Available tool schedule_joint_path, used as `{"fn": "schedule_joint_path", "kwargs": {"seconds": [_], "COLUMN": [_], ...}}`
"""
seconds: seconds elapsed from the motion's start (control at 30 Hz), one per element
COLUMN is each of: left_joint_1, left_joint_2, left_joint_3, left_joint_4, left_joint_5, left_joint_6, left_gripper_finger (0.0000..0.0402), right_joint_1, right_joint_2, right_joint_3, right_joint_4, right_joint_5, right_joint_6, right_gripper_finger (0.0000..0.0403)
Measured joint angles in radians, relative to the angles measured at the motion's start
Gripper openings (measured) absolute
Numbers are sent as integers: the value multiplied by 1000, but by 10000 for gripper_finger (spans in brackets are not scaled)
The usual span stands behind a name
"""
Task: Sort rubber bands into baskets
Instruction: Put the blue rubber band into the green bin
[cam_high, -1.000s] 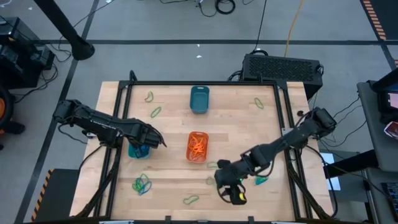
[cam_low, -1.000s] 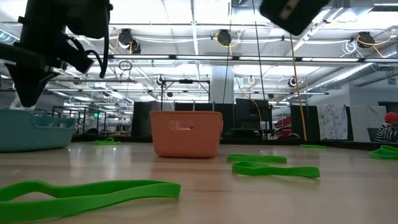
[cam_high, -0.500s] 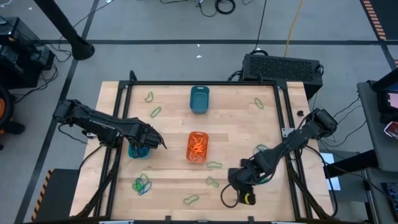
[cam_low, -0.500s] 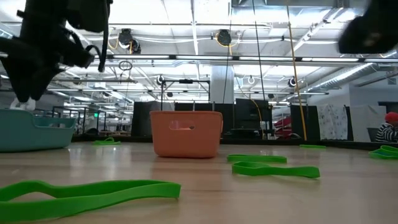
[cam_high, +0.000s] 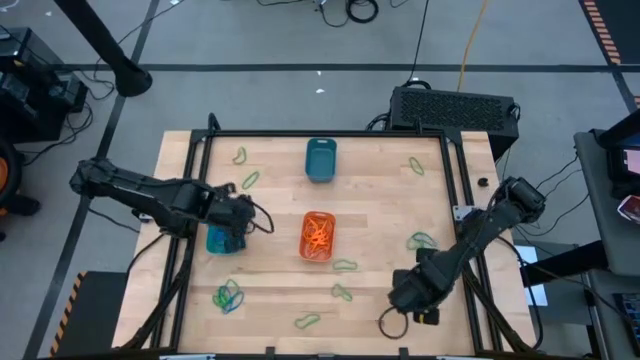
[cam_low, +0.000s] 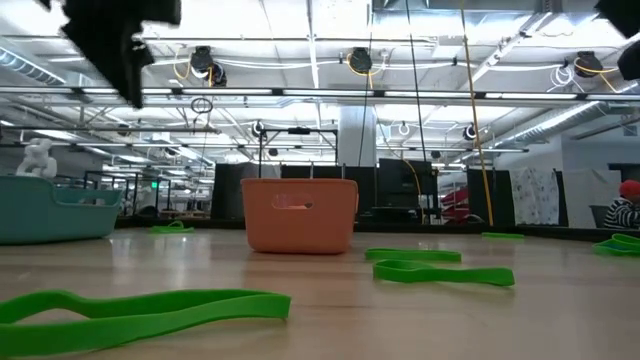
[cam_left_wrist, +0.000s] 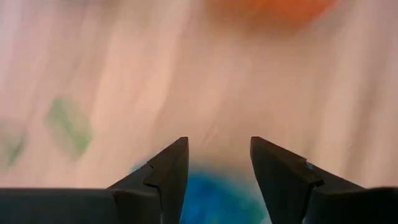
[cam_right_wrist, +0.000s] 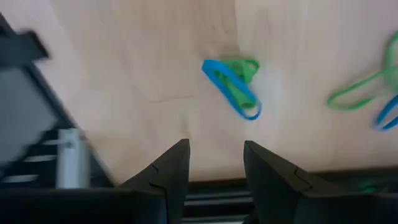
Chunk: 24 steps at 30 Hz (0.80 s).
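My left gripper (cam_high: 255, 222) (cam_left_wrist: 217, 165) hangs open and holds nothing, above the right side of the turquoise basket (cam_high: 222, 241) (cam_left_wrist: 217, 202). The orange basket (cam_high: 317, 236) (cam_low: 300, 214) at mid-table holds orange rubber bands. The dark teal basket (cam_high: 320, 160) stands at the far middle. My right gripper (cam_high: 408, 296) (cam_right_wrist: 214, 165) is open and points down near the table's near right corner. A tangled blue and green rubber band (cam_right_wrist: 233, 86) lies on the wood just ahead of its fingers, untouched.
Loose green bands lie scattered: far left (cam_high: 240, 155), far right (cam_high: 415, 165), right (cam_high: 420, 240), near middle (cam_high: 345, 265) and near edge (cam_high: 307, 321). A blue-green cluster (cam_high: 228, 295) lies near left. A black frame rail (cam_high: 460, 200) borders the table.
My left gripper has risen from just above the turquoise basket and tipped; in the low view it has gone up almost out of the picture. My right gripper has gone along the near edge toward the table's right and turned to point downward.
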Motion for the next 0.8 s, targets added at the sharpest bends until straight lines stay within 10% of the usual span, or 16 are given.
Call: {"fn": "schedule_joint_path", "kwargs": {"seconds": [0.33,0.8], "left_joint_1": [-100,-103], "left_joint_2": [-24,-14], "left_joint_3": [-155,-171], "left_joint_4": [801,844], "left_joint_5": [113,131], "left_joint_6": [335,355], "left_gripper_finger": [180,180], "right_joint_1": [69,58], "right_joint_2": [0,0], "right_joint_3": [-240,-320], "right_joint_4": [65,235], "right_joint_5": [47,1], "right_joint_6": [-42,-53], "right_gripper_finger": [144,144]}}
